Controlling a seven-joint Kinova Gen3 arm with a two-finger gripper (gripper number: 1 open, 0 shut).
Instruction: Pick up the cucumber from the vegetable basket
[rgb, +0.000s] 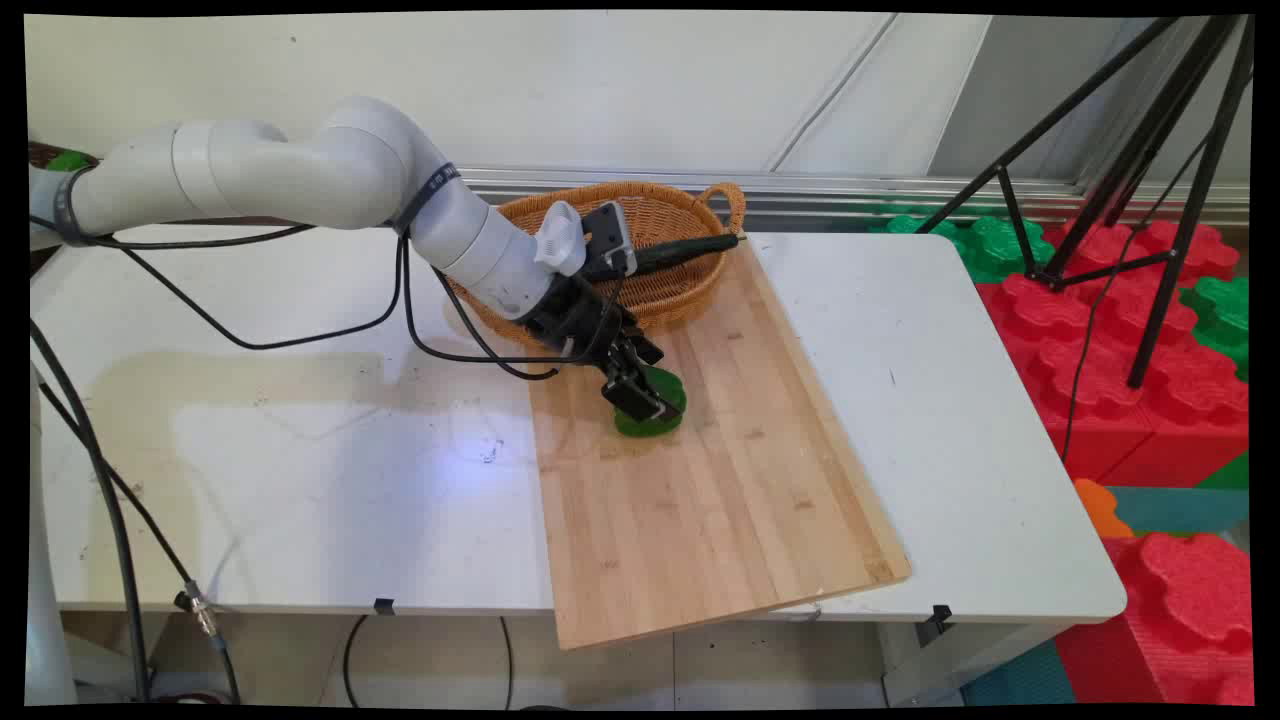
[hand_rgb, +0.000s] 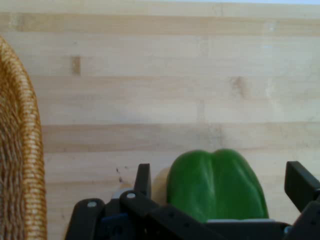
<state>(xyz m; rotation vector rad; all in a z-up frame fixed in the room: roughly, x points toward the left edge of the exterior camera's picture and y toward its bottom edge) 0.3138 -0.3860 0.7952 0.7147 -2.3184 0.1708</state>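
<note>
Reaches low over the wooden cutting board (hand_rgb: 175, 90), with the wicker basket (hand_rgb: 20, 150) close by at the hand view's left edge. Straddles the green bell pepper (hand_rgb: 215, 187), which lies flat on the board, with the black gripper (rgb: 648, 405) spread wide, one finger (hand_rgb: 143, 177) either side and a gap beside each. Grips nothing.

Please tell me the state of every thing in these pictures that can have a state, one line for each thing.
gripper: open, one finger on each side of the green pepper, low over the board.
green pepper: lying on the wooden cutting board, between the fingers, not lifted.
wooden cutting board: flat on the table, its near corner overhanging the table's edge.
wicker basket: upright at the board's far end, a dark long thing lying across it.
</note>
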